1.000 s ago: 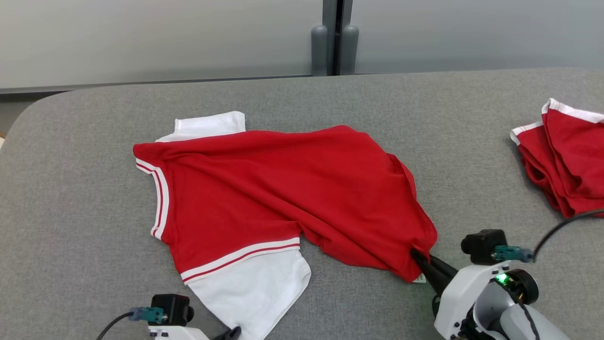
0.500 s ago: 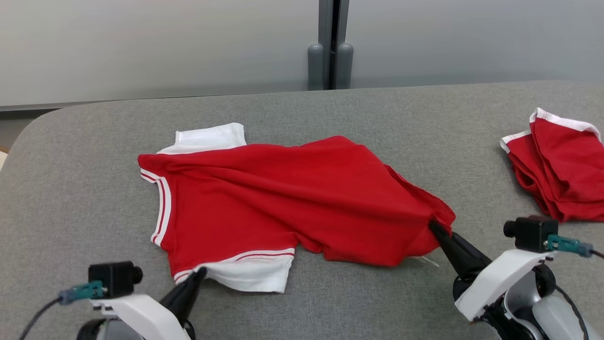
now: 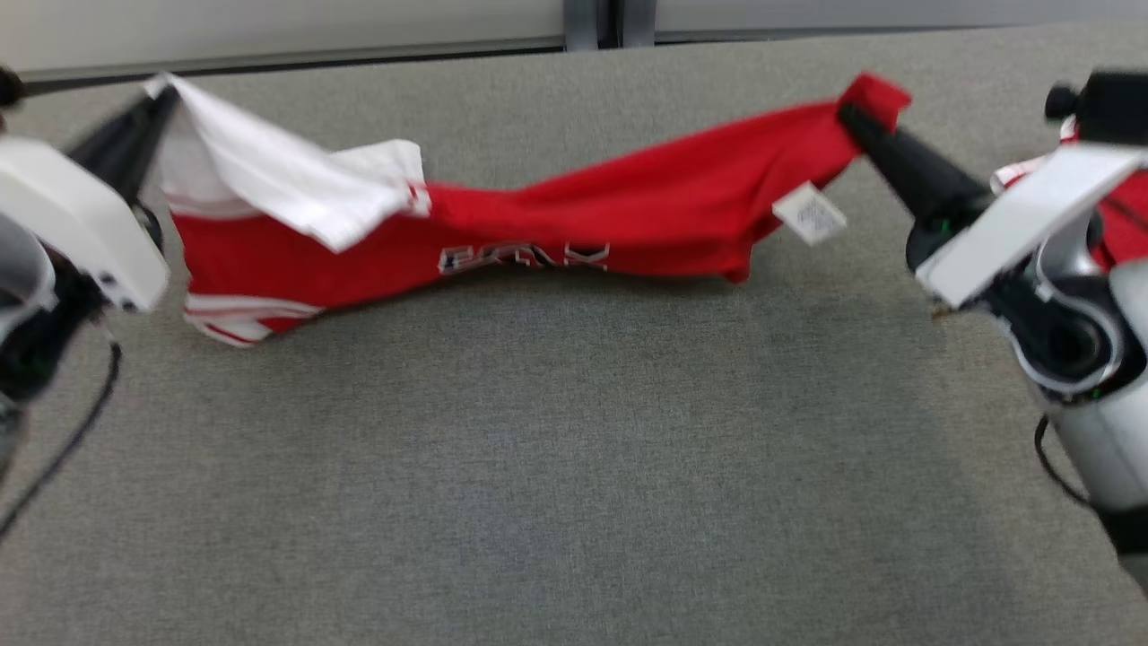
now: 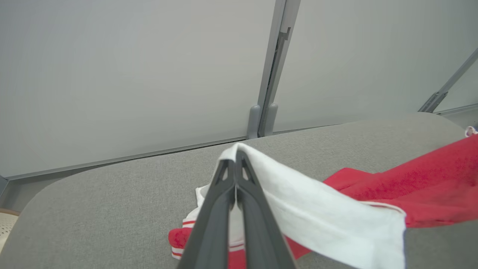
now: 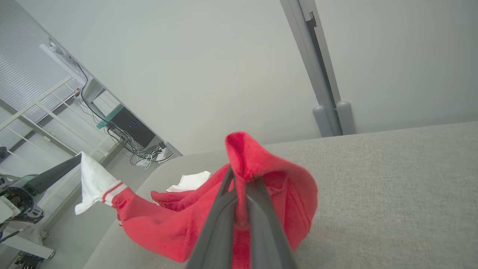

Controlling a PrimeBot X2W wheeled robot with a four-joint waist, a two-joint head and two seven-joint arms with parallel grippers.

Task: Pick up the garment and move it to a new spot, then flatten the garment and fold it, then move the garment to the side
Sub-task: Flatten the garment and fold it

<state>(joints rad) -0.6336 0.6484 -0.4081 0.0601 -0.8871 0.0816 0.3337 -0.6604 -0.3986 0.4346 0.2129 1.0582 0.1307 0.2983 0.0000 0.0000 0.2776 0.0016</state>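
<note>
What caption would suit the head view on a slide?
Left gripper and right gripper, both shut on the shirt, hold it stretched over the grey table.

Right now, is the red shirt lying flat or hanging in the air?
Hanging, not flat: the shirt sags between the left claw, pinching its white sleeve, and the right claw, pinching a red corner.

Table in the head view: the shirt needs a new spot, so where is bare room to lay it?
The wide grey table stretch in front of the garment, stretched between left gripper and right gripper, is bare. Crowded: far right, by the other red clothes.
</note>
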